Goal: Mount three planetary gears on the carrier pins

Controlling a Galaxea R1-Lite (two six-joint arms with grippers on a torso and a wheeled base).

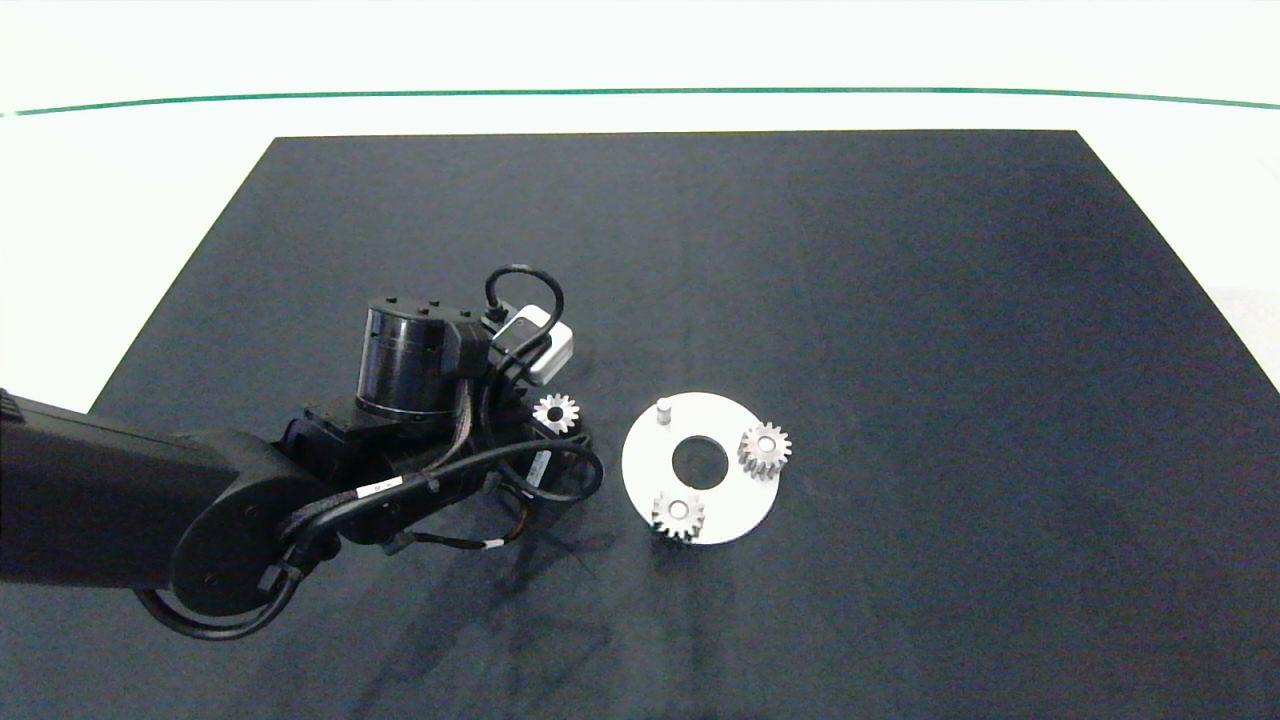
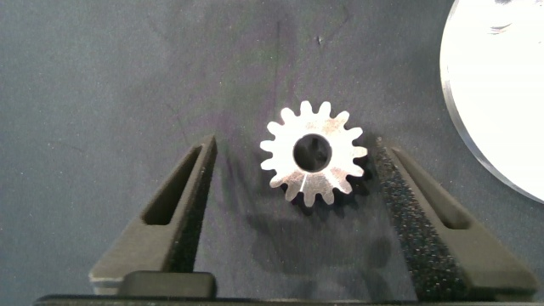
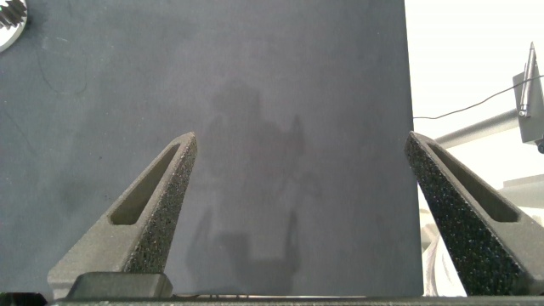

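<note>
Between the left gripper's [image 2: 293, 200] spread, empty fingers lies the loose gear [image 2: 313, 153], flat, nearer one pad; the bare pin [image 1: 662, 409] stands beyond it.

The loose gear [image 2: 314, 154] is bright bare metal, its face faintly brushed. The disc [image 1: 745, 500] looks smooth and satiny white — possibly metal. The mat [image 1: 900, 300] is dark, matt cloth; the fingers [image 2: 416, 217] carry rough black foam.
</note>
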